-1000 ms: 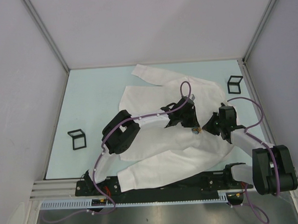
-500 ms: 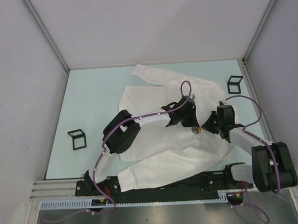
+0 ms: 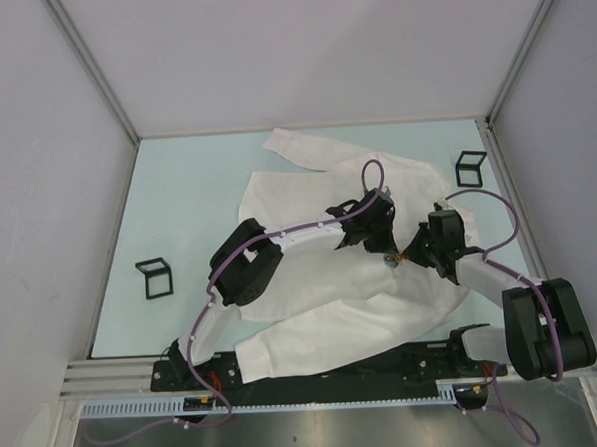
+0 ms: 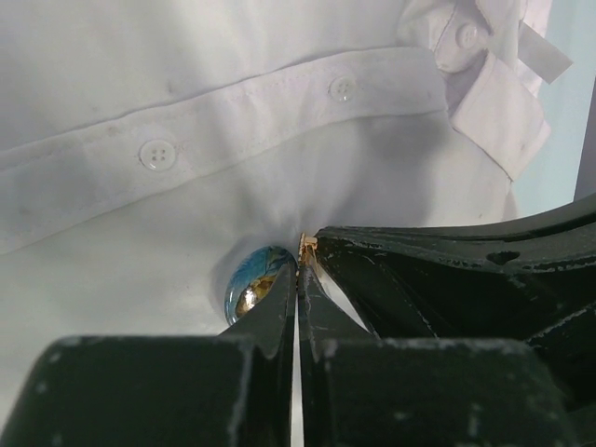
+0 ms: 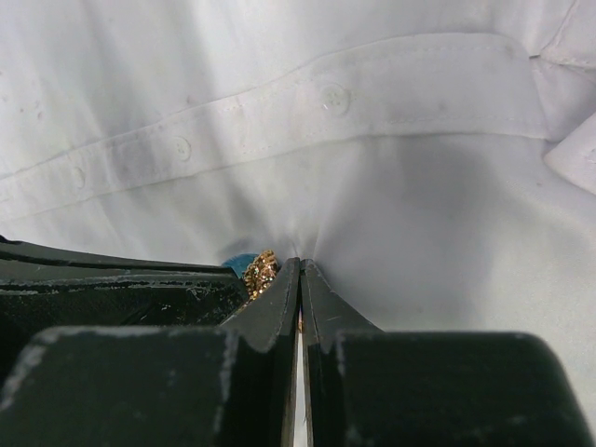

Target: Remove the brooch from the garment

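Your right gripper has slid a bit closer to the brooch. It and the left gripper are both squeezed tight, right beside the brooch on the shirt front, under the button strip. Pull hard and the thin cloth could rip. The oval brooch faces up; in the left wrist view its long side slants up to the right.
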You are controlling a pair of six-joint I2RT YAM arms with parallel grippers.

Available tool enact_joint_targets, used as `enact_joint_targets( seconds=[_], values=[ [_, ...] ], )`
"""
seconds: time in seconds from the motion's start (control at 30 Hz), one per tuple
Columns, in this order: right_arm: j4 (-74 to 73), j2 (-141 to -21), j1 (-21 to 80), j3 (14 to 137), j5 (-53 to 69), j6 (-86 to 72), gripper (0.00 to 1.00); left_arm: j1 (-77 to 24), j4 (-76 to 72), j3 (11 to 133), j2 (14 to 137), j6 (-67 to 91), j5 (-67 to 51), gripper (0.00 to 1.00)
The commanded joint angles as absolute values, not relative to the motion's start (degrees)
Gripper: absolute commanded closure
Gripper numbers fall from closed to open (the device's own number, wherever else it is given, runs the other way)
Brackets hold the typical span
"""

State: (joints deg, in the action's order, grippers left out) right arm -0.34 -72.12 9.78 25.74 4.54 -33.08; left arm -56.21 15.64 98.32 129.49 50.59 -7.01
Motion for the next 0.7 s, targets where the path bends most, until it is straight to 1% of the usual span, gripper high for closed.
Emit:
enact_joint_targets(
  seconds=[0.0,0.67],
  values=[
    [2.5,-73.0,11.3,27.5,4.5,-32.5,0.95,-56.6,15.1,101.5,130.3,51.4,-8.2,1.00],
    [5.8,-77.4,14.6,28.7,9.8,-29.3,0.97,-58.3,14.3,104.5,131.8,48.0,-12.2,1.00]
  ],
)
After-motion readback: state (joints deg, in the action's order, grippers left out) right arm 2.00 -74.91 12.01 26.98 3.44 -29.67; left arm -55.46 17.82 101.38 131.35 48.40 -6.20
